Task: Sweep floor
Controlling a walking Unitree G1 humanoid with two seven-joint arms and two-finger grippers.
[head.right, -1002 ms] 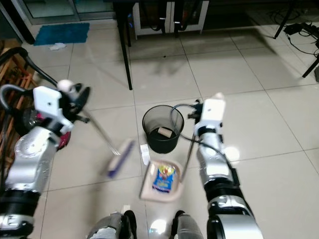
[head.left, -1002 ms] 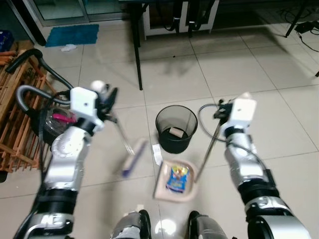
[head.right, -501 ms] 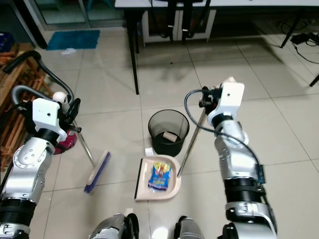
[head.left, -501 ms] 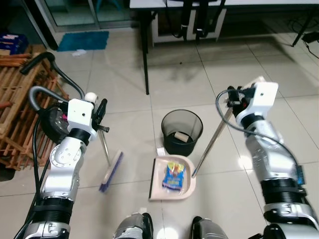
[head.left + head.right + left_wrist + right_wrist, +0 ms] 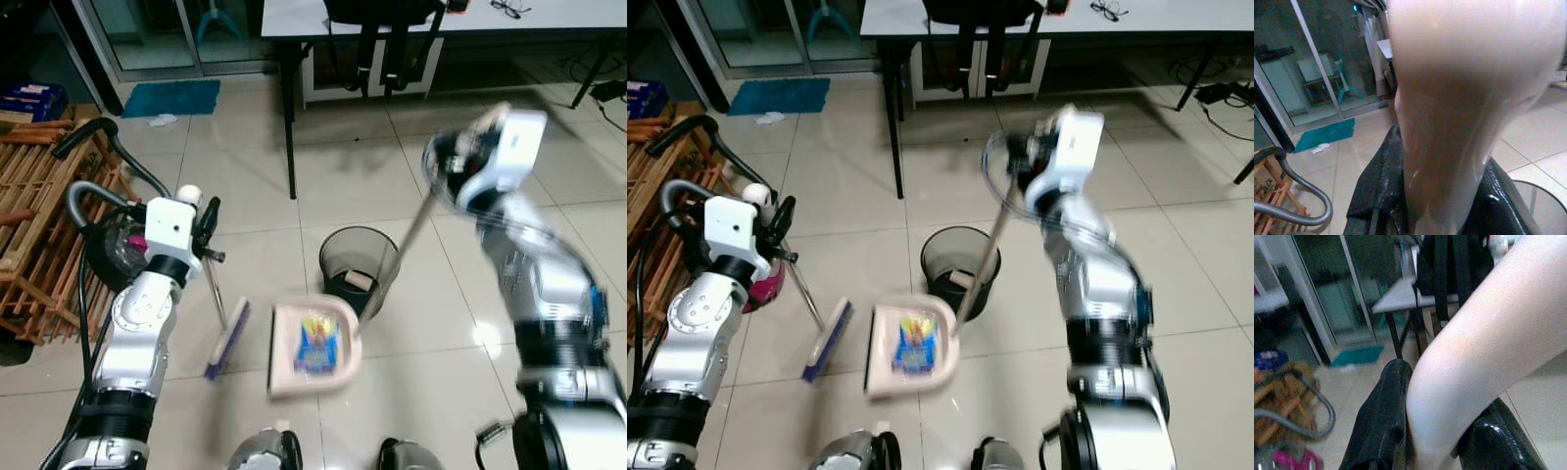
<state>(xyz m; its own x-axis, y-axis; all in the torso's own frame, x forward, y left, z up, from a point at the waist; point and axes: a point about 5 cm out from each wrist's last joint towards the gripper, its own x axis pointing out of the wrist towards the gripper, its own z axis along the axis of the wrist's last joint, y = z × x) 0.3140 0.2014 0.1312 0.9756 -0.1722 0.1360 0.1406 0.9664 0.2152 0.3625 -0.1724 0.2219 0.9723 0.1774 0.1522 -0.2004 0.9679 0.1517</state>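
1. The left gripper (image 5: 201,217) is clamped on the pale handle end of the broom (image 5: 226,338). In the left wrist view the black fingers (image 5: 1376,191) sit tight on both sides of that cream handle, so it's definitely pinching it.
2. The broom has a thin metal shaft running down at a slant to a cream head with purple-blue bristles. The head rests on the tile floor (image 5: 372,166), just left of the dustpan.
3. The right gripper (image 5: 1034,157) is raised high and pinching the top of the dustpan's long metal pole. The right wrist view shows its fingers (image 5: 1382,426) pressed against a pale rounded grip.
4. The dustpan (image 5: 312,345) is cream or pinkish, a rounded scoop shape. It looks blurred and tilted, and I can't tell if it's touching the floor. It sits in front of the robot's feet, between the broom head and the bin.
5. A colourful wrapper (image 5: 316,343), yellow and blue, lies in the pan.
6. The bin (image 5: 359,266) is a dark mesh basket just behind the pan, with a small pale scrap inside.
7. A vacuum (image 5: 113,240) with a grey hose stands at the left, beside a wooden rack (image 5: 29,225).
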